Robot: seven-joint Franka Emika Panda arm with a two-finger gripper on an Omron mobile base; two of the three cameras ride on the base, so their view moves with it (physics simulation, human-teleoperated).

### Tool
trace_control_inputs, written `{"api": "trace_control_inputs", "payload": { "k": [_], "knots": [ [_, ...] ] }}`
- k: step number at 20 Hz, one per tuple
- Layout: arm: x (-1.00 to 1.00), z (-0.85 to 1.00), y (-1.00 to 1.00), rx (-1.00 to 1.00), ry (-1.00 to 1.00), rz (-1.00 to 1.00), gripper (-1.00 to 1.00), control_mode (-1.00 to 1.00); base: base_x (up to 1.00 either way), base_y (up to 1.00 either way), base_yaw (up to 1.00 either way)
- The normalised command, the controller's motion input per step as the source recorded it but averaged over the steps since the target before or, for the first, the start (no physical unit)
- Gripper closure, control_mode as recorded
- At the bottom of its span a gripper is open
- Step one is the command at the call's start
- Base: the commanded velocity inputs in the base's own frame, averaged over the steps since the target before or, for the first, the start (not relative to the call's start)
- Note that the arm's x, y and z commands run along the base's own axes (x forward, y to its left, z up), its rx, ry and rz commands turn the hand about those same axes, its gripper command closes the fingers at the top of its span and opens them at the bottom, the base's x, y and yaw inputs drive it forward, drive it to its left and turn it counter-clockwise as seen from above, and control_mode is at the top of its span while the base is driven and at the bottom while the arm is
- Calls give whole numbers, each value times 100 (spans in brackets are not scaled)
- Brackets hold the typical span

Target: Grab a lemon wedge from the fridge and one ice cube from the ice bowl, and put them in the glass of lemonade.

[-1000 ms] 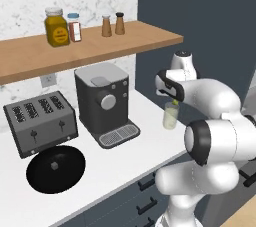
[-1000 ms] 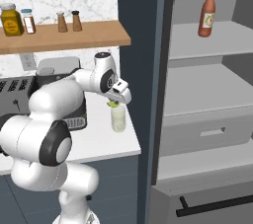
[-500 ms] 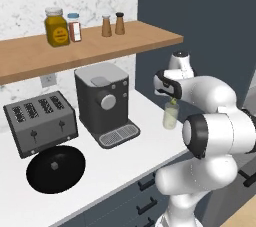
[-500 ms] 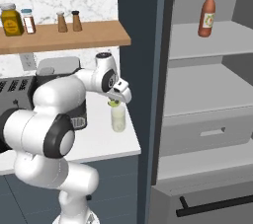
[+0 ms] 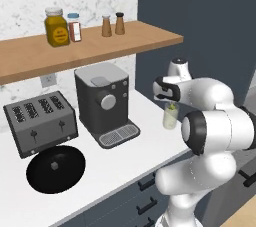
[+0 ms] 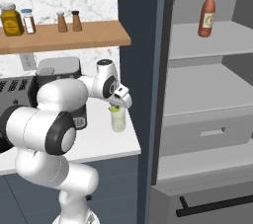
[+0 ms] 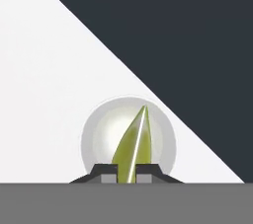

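1. Claw [image 7: 126, 171] is pinched tight on the lemon wedge [image 7: 131, 144]; in the hand view the yellow-green sliver sticks out between the two dark tips.
2. Wedge sits directly over the mouth of the glass of lemonade [image 7: 128, 136]; the glass rim rings it almost centred, slightly toward the wedge's lower end.
3. Glass stands on the white counter [image 5: 125, 156], near its right edge, right of the coffee machine [image 5: 102, 102]. In the right base view the glass [image 6: 117, 119] is just under the claw [image 6: 116, 107], with the wedge [image 6: 115, 109] at its rim.
4. Step in hand, as I judge it: drop the wedge into the glass. Do it well: keep the hand steady and plumb, open the tips only when the wedge tip is inside the rim, no sideways drift.
5. Risk: the glass is light and close to the counter edge, so a nudge on the rim could tip it. Lift straight up after release.
6. The fridge [image 6: 207, 99] stands open to the right, with a red bottle [image 6: 207, 15] on the top shelf.
7. Ice cube step seems not yet done; can't tell where the ice bowl is.
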Motion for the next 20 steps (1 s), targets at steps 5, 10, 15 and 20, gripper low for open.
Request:
{"api": "trace_control_inputs", "payload": {
  "k": [5, 10, 15, 20],
  "knots": [
    [19, 0, 0, 0, 0, 0, 100, -100, 0, 0, 0],
    [0, -15, 0, 0, 0, 0, 100, -100, 0, 0, 0],
    [0, -6, 0, 0, 0, 0, 100, -100, 0, 0, 0],
    [0, 0, 0, 0, 0, 0, -100, -100, 0, 0, 0]
  ]
}}
